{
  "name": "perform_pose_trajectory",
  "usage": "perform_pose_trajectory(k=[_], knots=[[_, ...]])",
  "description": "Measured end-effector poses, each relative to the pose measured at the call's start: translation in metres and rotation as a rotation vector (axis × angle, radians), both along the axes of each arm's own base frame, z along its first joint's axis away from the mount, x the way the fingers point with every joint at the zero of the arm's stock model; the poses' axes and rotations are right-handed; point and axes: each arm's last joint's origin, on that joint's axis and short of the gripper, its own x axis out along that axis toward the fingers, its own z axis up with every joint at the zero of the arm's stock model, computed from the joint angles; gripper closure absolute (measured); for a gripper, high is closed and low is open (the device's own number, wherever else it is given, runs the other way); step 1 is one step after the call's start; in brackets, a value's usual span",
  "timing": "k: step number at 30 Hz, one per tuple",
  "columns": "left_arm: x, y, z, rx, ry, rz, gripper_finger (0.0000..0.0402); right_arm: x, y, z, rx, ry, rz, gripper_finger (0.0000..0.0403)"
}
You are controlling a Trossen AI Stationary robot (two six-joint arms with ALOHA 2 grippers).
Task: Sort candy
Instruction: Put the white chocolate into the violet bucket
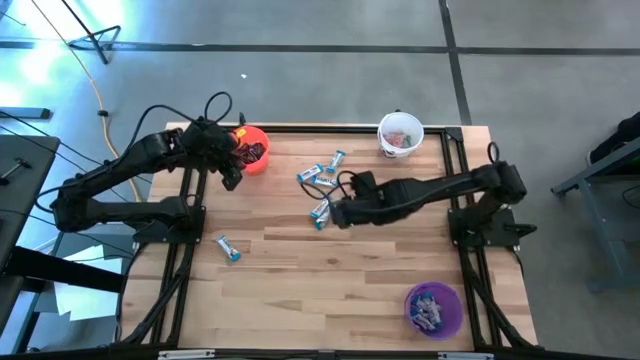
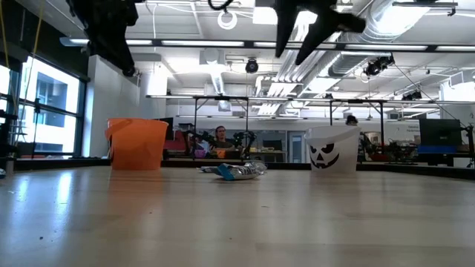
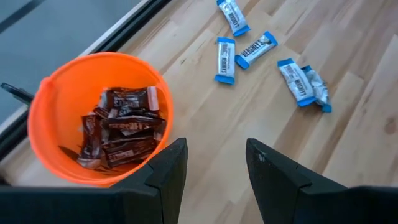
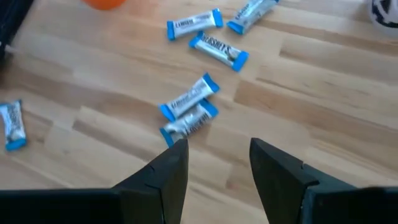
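Observation:
Several blue-and-white wrapped candies lie flat on the wooden table: a group (image 1: 318, 176) at the far middle, a pair (image 1: 320, 212) side by side, and one alone (image 1: 229, 249) nearer the left. Dark brown candies (image 3: 121, 127) fill the orange cup (image 1: 252, 149). My left gripper (image 1: 232, 172) hovers open and empty beside the orange cup, also seen in its wrist view (image 3: 214, 149). My right gripper (image 1: 337, 213) hovers open and empty just right of the pair (image 4: 188, 111), its fingertips (image 4: 217, 149) above the table.
A white cup with a black face (image 1: 400, 135) stands at the far right and holds pinkish pieces. A purple cup (image 1: 433, 308) with candy stands at the near right. Bare wood (image 1: 330, 290) lies across the near half. A person (image 2: 220, 135) sits in the room beyond.

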Motion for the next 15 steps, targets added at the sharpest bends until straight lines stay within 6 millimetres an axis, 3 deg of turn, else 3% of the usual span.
perform_pose_trajectory(k=[8, 15], knots=[[-0.005, 0.008, 0.000, 0.039, 0.027, 0.003, 0.0249, 0.014, -0.026, -0.039, 0.064, -0.071, -0.029, 0.0238], [-0.008, 0.013, 0.000, 0.059, 0.043, 0.016, 0.0249, 0.013, -0.039, -0.080, 0.091, -0.094, -0.059, 0.0238]])
